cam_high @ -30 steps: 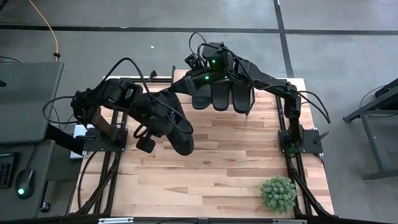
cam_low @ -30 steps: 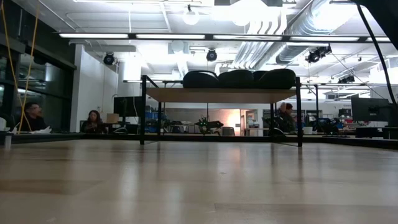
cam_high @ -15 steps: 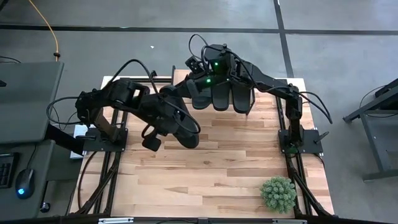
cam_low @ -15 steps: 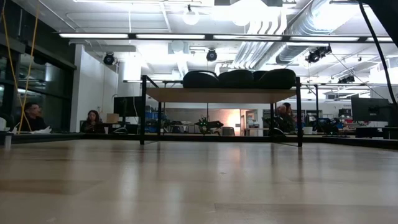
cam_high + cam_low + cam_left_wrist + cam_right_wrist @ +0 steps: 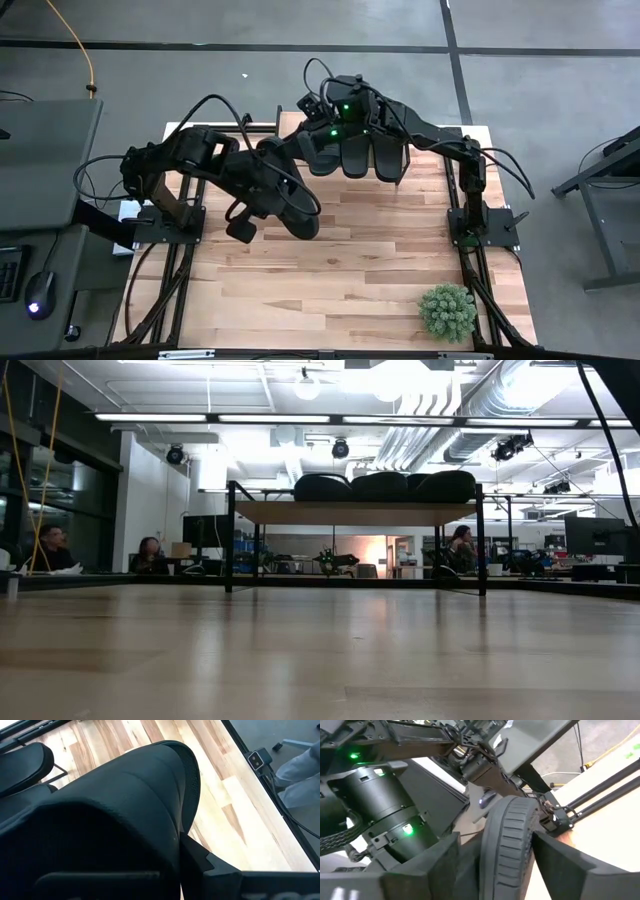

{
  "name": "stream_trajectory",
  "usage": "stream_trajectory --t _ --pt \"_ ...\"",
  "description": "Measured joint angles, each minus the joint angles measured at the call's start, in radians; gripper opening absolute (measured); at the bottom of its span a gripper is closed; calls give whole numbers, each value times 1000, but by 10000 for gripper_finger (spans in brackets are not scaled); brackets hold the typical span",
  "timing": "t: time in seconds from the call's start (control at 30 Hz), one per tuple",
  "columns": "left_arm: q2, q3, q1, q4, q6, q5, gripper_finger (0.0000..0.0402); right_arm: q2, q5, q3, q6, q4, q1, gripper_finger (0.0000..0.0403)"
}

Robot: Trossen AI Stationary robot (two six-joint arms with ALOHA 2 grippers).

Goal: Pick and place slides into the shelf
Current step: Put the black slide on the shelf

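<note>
1. Spanning most of the high view, a wooden table (image 5: 330, 280) is seen from above; in the low view only its surface is seen, edge-on, with a room and seated people (image 5: 150, 555) behind it, which the high view does not reach.
2. The shelf (image 5: 355, 512) is seen whole only in the low view: a light wooden top on thin black legs, standing at the far end of the table. In the high view it is largely covered by the arms and the slides.
3. Three slides (image 5: 362, 155) are shown lying side by side on the shelf top in the high view; in the low view they are seen as three dark humps (image 5: 385, 487) in a row, touching one another.
4. A fourth slide (image 5: 290, 205) is held by the left gripper (image 5: 262, 200) above the table, near the shelf's front left. The grip is seen in the left wrist view, where the sandal (image 5: 115, 815) fills the picture, clamped in narrow jaws.
5. The right gripper (image 5: 495, 865) is shown over the shelf, its fingers (image 5: 427, 865) standing wide on either side of the held slide's ribbed sole (image 5: 512, 845), a detail given by the right wrist view alone.
6. A small green plant (image 5: 447, 311) is seen at the table's near right corner, in the high view only.
</note>
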Motion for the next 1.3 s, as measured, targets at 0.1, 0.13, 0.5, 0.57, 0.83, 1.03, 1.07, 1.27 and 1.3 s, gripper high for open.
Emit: stream_trajectory --t 0.1,0.13,0.5,0.57,0.83,1.03,1.07,1.27,1.3 --pt "0 0 0 0 2 3 12 0 4 0 0 -12 0 202" --pt "0 0 -1 1 2 3 12 0 6 0 0 -16 -1 187" --pt "0 0 -1 2 1 3 12 2 13 0 -24 -25 -2 32" --pt "0 0 -1 2 1 2 12 2 12 0 -27 -24 -2 32" --pt "0 0 -1 2 6 -12 23 2 18 0 -35 -19 -10 31" --pt "0 0 -1 4 29 -54 103 2 17 0 -34 -19 -22 32" --pt "0 0 -1 4 29 -72 121 2 16 0 -32 -19 -26 32" --pt "-4 0 -2 3 33 -167 211 2 -9 0 -19 -13 -51 32" --pt "-5 1 -2 2 37 -177 222 2 -11 0 -18 -11 -56 32"
